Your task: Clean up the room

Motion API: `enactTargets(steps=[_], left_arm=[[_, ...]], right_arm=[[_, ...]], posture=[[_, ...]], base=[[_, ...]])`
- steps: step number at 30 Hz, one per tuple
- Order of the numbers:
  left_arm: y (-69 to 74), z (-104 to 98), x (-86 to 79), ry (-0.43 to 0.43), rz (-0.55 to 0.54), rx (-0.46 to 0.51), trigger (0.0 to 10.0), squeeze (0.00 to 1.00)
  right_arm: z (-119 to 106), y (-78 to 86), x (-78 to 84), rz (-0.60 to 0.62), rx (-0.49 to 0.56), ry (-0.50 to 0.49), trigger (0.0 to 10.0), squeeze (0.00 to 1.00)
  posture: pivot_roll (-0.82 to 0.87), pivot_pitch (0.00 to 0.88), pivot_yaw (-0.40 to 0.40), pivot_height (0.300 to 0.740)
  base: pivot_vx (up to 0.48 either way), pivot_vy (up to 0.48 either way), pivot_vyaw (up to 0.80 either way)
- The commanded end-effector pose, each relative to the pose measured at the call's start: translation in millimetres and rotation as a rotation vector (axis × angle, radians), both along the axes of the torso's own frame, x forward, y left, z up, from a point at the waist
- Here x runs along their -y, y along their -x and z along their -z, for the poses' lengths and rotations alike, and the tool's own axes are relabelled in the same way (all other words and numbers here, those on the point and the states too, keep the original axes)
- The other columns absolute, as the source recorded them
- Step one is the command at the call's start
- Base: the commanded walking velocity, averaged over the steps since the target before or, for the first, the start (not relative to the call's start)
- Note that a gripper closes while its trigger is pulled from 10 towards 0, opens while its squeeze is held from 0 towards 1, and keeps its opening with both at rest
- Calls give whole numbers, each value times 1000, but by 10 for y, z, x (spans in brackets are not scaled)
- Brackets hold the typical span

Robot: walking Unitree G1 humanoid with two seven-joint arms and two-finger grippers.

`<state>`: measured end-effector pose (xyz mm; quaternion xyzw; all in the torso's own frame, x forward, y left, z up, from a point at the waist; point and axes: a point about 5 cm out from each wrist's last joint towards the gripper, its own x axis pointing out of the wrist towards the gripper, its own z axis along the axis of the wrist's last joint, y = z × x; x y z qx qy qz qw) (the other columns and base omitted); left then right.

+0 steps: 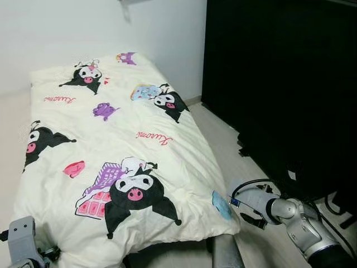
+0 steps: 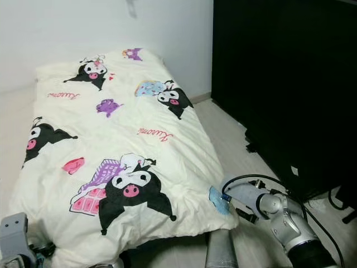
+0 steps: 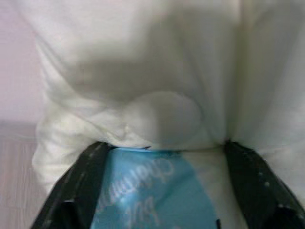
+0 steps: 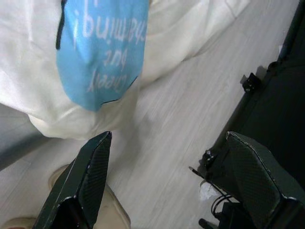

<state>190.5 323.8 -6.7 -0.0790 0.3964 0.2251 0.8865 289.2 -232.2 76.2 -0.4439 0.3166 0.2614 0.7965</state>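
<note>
A: Where's the duvet (image 1: pixel 117 139) rn?

B: Spread flat over the bed, cream w/ black cartoon characters, long axis running toward the white wall (image 1: pixel 100 28). Near end hangs over the foot. Looks mostly squared already.

A: Claws?

B: Right claw (image 4: pixel 171 181) is spread wide, nothing in it, low beside the near right corner w/ the blue patch (image 1: pixel 222 205), just off the fabric above the wood floor (image 4: pixel 190 95). Left claw (image 3: pixel 164 191) also wide, pushed up against the near left corner, cloth and a blue printed patch sitting between its fingers (image 3: pixel 76 191) but not pinched.

A: So next step, imo?

B: Prob tidying the foot end. Grab both corners evenly, pull level so the hem sits straight, don't drag one side or the whole thing skews.

A: Room to move?

B: Tight on the right: big black cabinet (image 1: pixel 279 84) close by, w/ cables (image 4: pixel 214 200) and small clutter on the floor at its base. Keep the right arm (image 1: pixel 295 218) tucked toward the bed. Left side has pale open floor, so more slack there.
</note>
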Motion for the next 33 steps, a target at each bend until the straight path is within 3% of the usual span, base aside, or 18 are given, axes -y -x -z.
enactTargets(steps=[1,2,3,4,6,7,14,17,19,21,22,23,25,26,29,30,32,33], left_arm=[[-3,77,85,35,1,-10,10000,514],[-3,77,85,35,1,-10,10000,514],[-22,80,82,29,1,-7,10000,0],[-57,86,78,29,-1,10,8353,0],[-57,86,78,29,-1,10,8353,0],[-93,89,69,17,-2,16,0,0],[-121,81,0,-51,-14,-4,0,0],[-36,105,-94,-97,-54,-46,0,0],[121,158,-180,-125,-96,-103,0,0],[187,183,-212,-134,-111,-126,0,0],[313,220,-267,-145,-135,-164,0,0],[313,220,-267,-145,-135,-164,0,0],[642,304,-372,-162,-183,-257,0,0],[642,304,-372,-162,-183,-257,0,0],[891,365,-412,-162,-212,-320,0,0],[891,365,-412,-162,-212,-320,0,0],[1193,423,-448,-158,-247,-381,0,0],[1193,423,-448,-158,-247,-381,0,0]], right_arm=[[13,8,-17,-5,-2,-14,10000,0],[13,8,-17,-5,-2,-14,10000,0],[9,7,-14,-4,0,-13,10000,0],[-2,4,-7,-3,5,-13,10000,0],[-2,4,-7,-3,5,-13,10000,0],[-28,-7,1,-2,13,-14,10000,0],[-74,-27,12,-2,30,-13,10000,0],[-101,-36,19,2,41,-18,10000,0],[-110,-38,30,4,45,-18,10000,0],[-111,-37,33,5,45,-17,10000,0],[-109,-33,40,7,45,-16,10000,0],[-109,-33,40,7,45,-16,10000,0],[-99,-25,43,8,43,-15,10000,0],[-99,-25,43,8,43,-15,10000,0],[-87,-19,34,8,40,-17,10000,0],[-87,-19,34,8,40,-17,10000,0],[-77,-18,18,5,38,-20,10000,0],[-77,-18,18,5,38,-20,10000,0]], posture=[[-166,132,59,548],[-166,132,59,548],[-169,133,58,548],[-173,133,56,548],[-173,133,56,548],[-176,134,53,548],[-187,131,50,548],[-189,131,51,548],[-188,132,52,548],[-188,133,55,548],[-184,132,57,548],[-184,132,57,548],[-181,133,63,548],[-181,133,63,548],[-171,132,71,548],[-171,132,71,548],[-162,129,71,548],[-162,129,71,548]], base=[[0,0,0],[0,0,0],[0,0,0],[0,0,0],[0,0,0],[0,0,0],[0,0,0],[0,0,0],[0,0,0],[0,0,0],[0,0,0],[0,0,0],[0,0,0],[0,0,0],[0,0,0],[0,0,0],[0,0,0],[0,0,0]])
